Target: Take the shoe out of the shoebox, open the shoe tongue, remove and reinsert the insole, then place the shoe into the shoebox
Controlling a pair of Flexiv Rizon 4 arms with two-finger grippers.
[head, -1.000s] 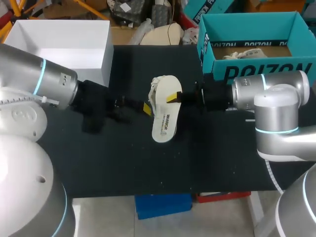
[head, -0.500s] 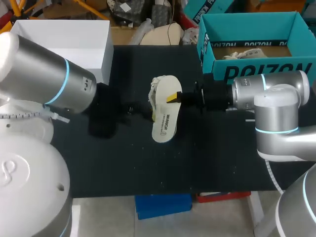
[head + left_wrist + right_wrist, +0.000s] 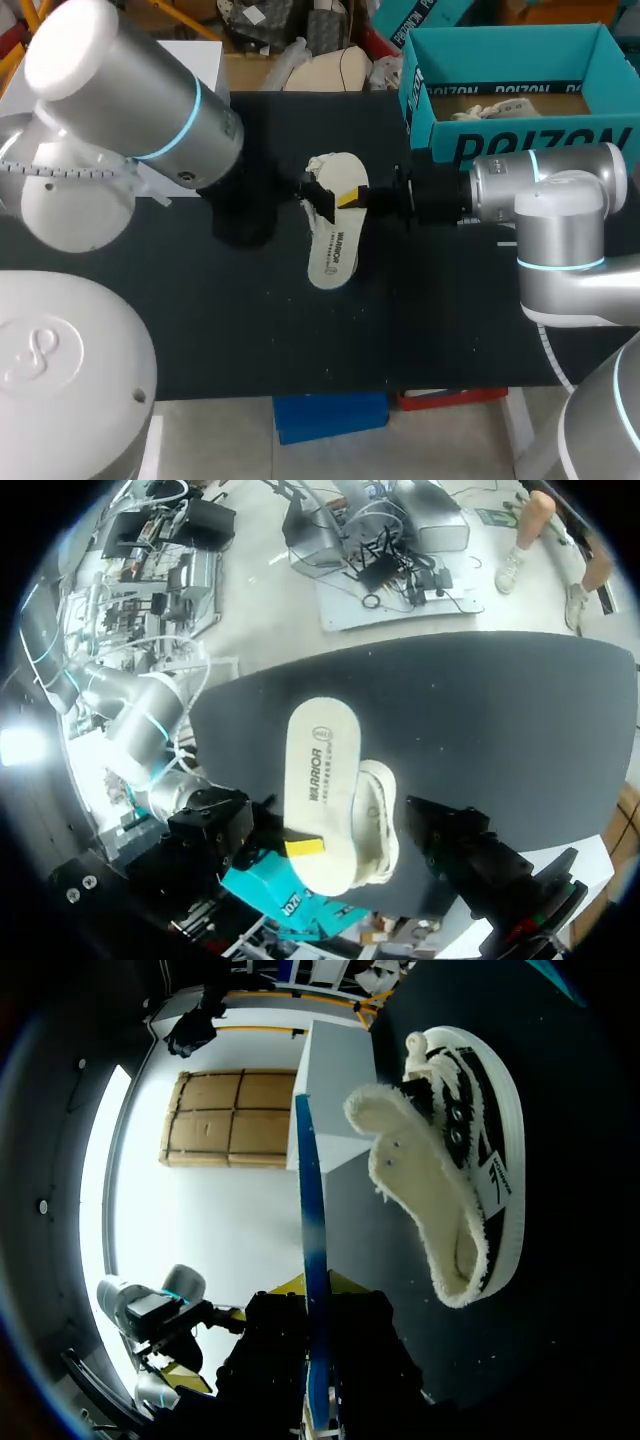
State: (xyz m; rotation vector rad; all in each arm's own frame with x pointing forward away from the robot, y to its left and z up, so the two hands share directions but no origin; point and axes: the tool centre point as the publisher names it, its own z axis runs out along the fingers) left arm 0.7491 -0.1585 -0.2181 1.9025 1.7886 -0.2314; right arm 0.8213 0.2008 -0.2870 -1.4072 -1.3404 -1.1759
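The right gripper [image 3: 358, 198] holds the pale insole, taken out of the shoe [image 3: 335, 225], at its far end, coming in from the teal shoebox side. It is clamped on the insole, not only touching it. The left gripper [image 3: 318, 192] is at the same far end from the opposite side, just beside the fleecy edge, and it is open. The shoe lies out of the shoebox [image 3: 510, 80] on the black table [image 3: 250, 320], near the middle, mostly hidden from the head camera by the insole. In the right wrist view its fleece-lined opening faces that gripper.

Compared with a second ago, the left arm [image 3: 130, 130] has lifted and swung in toward the middle. Its gripper was at the insole's left side and is now higher up at the far end, and its silver link now covers most of the white box [image 3: 205, 55]. The right arm [image 3: 520, 190] and the shoe have kept their places.

By count there are one shoe, its insole, two arms and two boxes: the teal shoebox at the far right corner and the white box at the far left. Something pale lies inside the shoebox, too small to make out.
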